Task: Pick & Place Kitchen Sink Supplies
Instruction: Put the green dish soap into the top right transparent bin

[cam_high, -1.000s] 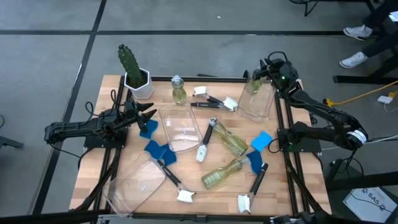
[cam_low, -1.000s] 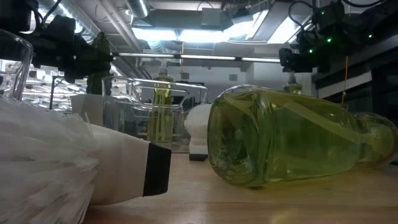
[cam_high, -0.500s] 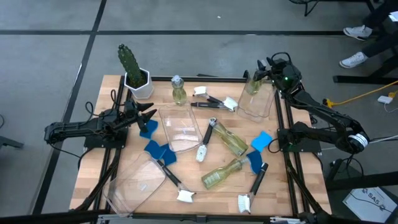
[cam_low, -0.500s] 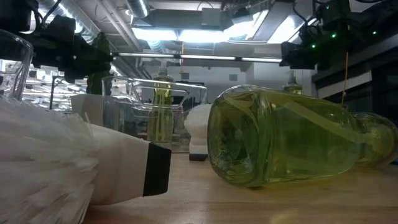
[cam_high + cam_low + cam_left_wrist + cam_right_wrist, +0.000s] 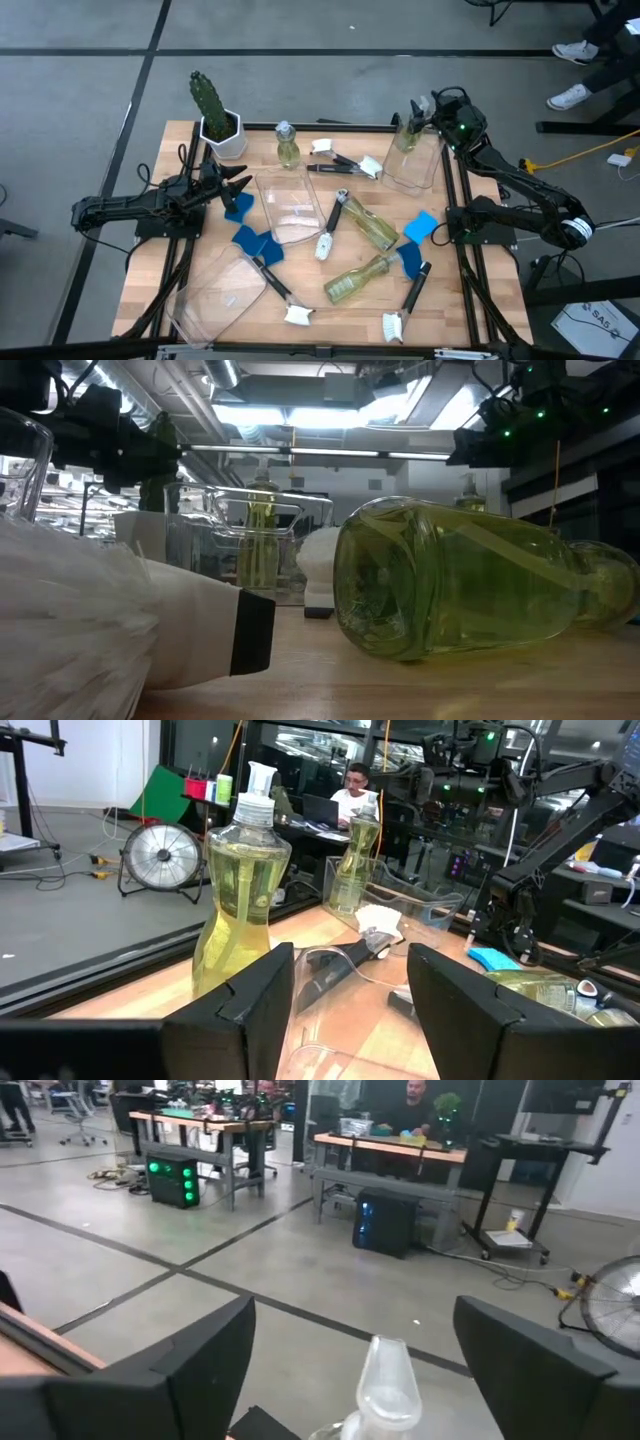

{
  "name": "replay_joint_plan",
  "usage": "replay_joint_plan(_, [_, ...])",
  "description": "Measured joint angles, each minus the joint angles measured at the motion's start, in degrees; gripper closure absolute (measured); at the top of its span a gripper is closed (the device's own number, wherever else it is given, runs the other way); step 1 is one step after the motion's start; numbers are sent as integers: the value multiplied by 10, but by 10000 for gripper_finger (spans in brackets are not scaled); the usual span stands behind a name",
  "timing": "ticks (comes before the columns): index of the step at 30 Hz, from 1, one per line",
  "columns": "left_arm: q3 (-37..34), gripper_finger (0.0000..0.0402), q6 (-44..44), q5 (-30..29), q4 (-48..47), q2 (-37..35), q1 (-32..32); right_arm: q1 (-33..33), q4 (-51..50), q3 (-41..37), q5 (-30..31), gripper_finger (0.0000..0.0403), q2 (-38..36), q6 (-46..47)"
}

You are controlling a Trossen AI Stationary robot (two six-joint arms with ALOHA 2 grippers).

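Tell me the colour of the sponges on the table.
Blue; the sponges show best in the high view.

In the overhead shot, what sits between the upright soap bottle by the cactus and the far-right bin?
Two dish brushes lie between the upright bottle and the bin, one white head by the bin and the other by the bottle, on otherwise bare wood. The high view shows it.

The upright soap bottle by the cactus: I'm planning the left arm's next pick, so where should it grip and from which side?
Grip the upright soap bottle around its narrow waist below the pump, coming in level from the left gripper's side. It stands upright with a clear bin close against its near side, and its body pinches in at mid-height, as the left wrist view shows.
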Motion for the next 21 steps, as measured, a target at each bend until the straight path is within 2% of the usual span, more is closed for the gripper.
replay_joint_plan(6, [0, 210, 0, 0, 0, 0, 0, 0, 1, 0, 11, 64, 0, -43])
replay_joint_plan(11, [0, 212, 0, 0, 0, 0, 0, 0, 29, 4, 21, 63, -2, -41])
replay_joint_plan(16, [0, 210, 0, 0, 0, 0, 0, 28, 18, 57, 19, 63, -2, -73])
replay_joint_plan(21, [0, 212, 0, 0, 0, 0, 0, 96, -28, 132, 10, 63, -1, -142])
